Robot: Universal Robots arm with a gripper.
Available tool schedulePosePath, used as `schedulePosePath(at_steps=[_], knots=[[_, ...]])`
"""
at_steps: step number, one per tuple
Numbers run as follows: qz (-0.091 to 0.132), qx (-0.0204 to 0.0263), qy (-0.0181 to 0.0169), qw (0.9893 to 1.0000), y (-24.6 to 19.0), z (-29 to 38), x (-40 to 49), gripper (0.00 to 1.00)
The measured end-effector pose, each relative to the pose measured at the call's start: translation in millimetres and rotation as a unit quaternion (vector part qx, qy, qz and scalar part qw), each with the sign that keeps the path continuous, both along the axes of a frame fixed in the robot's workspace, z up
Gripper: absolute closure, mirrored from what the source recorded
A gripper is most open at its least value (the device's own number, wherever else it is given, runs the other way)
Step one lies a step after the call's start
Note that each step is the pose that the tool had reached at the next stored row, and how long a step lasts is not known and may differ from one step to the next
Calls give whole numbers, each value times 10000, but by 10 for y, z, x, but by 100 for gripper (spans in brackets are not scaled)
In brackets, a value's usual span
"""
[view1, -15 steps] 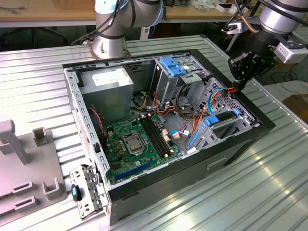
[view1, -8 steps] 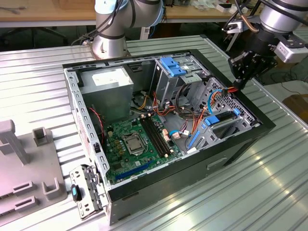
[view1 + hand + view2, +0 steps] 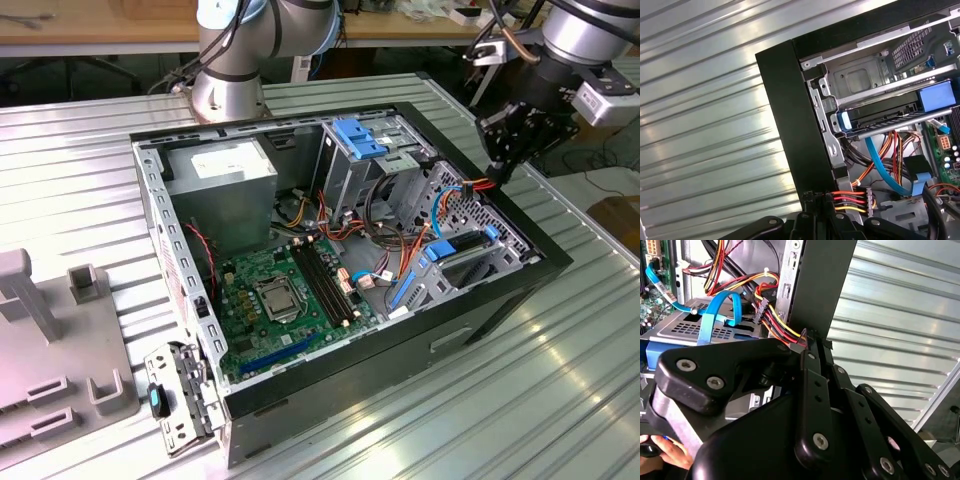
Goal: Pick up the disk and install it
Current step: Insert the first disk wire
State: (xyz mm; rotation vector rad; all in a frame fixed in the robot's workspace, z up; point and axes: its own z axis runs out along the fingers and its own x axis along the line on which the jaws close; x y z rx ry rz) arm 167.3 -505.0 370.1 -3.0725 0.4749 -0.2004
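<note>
Black claw [image 3: 498, 170], tips shut on the red and yellow wires, is hovering at the case wall [image 3: 790, 110] | disk [image 3: 875, 115] is lying inside the drive bay [image 3: 860, 80]

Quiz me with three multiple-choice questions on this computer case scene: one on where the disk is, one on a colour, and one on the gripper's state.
1. Where is the disk?
A. outside the case
B. in a bay inside the case
C. in the gripper

2. What colour is the disk's carrier?
A. red
B. green
C. blue

3. What state is the gripper in?
A. wide open
B. shut on the red and yellow wires
C. shut on the disk

Answers:
1 B: the disk sits in a bay at the exterior view's right end of the case.
2 C: its end tabs are bright blue.
3 B: in both wrist views the wires run into the closed tips.
</note>
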Motion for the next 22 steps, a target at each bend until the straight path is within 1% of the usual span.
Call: schedulePosePath(at_steps=[4, 8, 11, 14, 15, 17, 22], knots=[[-229, 0, 0, 9997, 0, 1, -12, 84], [-279, 0, 0, 9996, 0, 0, -71, 84], [-345, 0, 0, 9994, 0, 0, -95, 84], [-474, 0, 0, 9989, 0, -1, -108, 84], [-541, 0, 0, 9985, 0, -1, -115, 84], [-577, 0, 2, 9983, -2, 1, -117, 84], [-601, 12, 28, 9982, -3, 26, -118, 84]])
